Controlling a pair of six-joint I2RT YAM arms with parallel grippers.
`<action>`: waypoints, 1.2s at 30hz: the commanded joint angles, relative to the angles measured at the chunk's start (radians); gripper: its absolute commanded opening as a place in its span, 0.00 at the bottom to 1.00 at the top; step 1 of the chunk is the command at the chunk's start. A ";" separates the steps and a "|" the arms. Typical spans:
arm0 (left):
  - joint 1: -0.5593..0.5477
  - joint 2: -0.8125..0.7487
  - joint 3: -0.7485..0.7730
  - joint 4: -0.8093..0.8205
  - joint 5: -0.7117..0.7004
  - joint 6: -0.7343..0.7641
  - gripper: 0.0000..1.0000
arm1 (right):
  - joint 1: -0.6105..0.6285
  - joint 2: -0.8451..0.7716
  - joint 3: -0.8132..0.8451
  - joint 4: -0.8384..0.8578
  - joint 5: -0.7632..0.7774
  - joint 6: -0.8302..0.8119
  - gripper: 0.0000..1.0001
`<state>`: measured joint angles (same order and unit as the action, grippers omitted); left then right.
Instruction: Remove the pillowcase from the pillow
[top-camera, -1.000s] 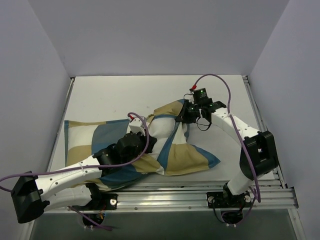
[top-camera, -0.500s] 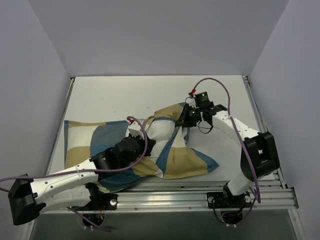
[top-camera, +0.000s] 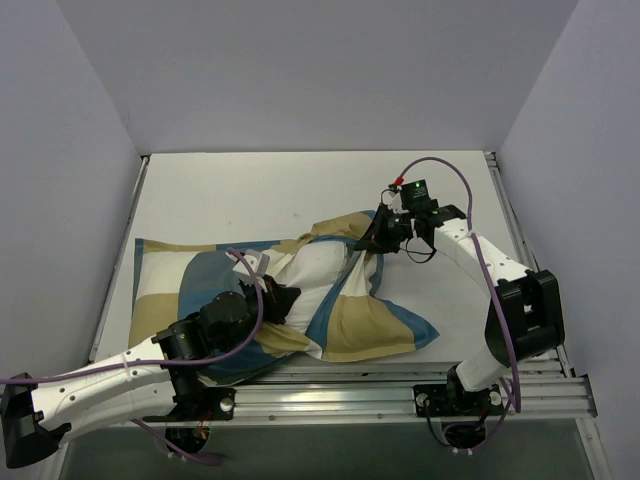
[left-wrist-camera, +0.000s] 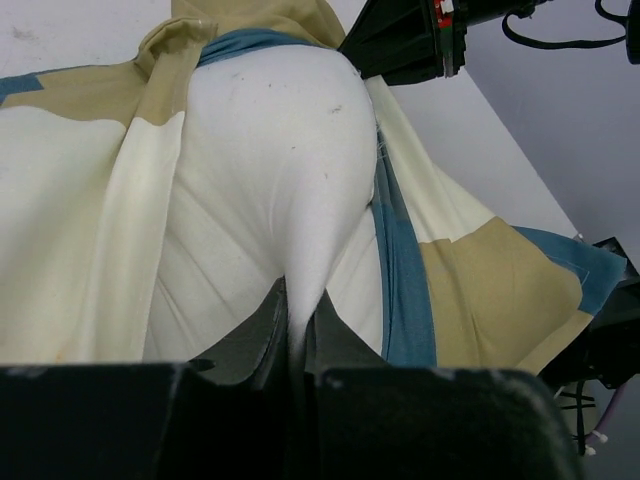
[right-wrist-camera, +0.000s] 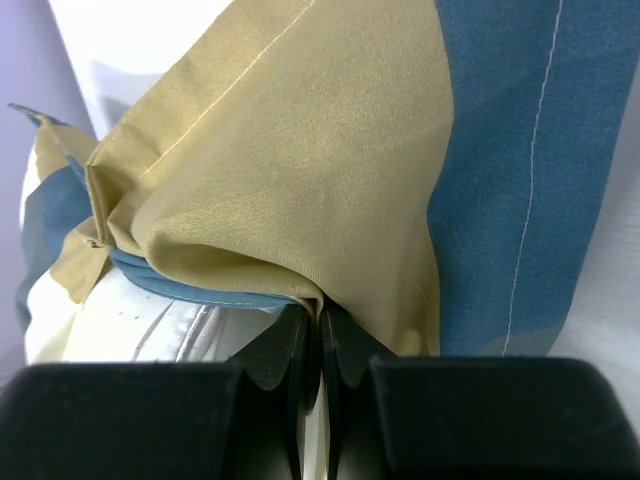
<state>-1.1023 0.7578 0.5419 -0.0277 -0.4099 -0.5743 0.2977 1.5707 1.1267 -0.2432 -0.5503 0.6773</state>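
Partly out of pillowcase (top-camera: 365, 330), white pillow (top-camera: 318, 268).

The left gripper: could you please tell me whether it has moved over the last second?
Yes. The left gripper has drawn back toward the rail along the near edge, shut on the pillow.

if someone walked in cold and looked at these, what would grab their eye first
A checked pillowcase sprawls across the middle of the table, open so the white pillow bulges out at its centre. The left gripper pinches a fold of the pillow at the near side, and the right gripper clamps the pillowcase's edge at the far side.
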 joint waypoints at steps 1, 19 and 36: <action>-0.048 -0.172 -0.008 -0.241 0.010 -0.032 0.02 | -0.293 0.031 0.070 0.248 0.776 -0.065 0.00; -0.019 0.227 0.154 0.149 0.140 0.254 0.02 | 0.017 -0.029 -0.070 0.413 0.365 -0.269 0.08; 0.182 0.478 0.504 0.005 0.298 0.165 0.94 | 0.116 -0.106 -0.150 0.464 0.197 -0.383 0.29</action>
<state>-0.9562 1.1858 0.9188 0.0372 -0.1291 -0.4030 0.4026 1.5009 0.9833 0.1486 -0.3893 0.3286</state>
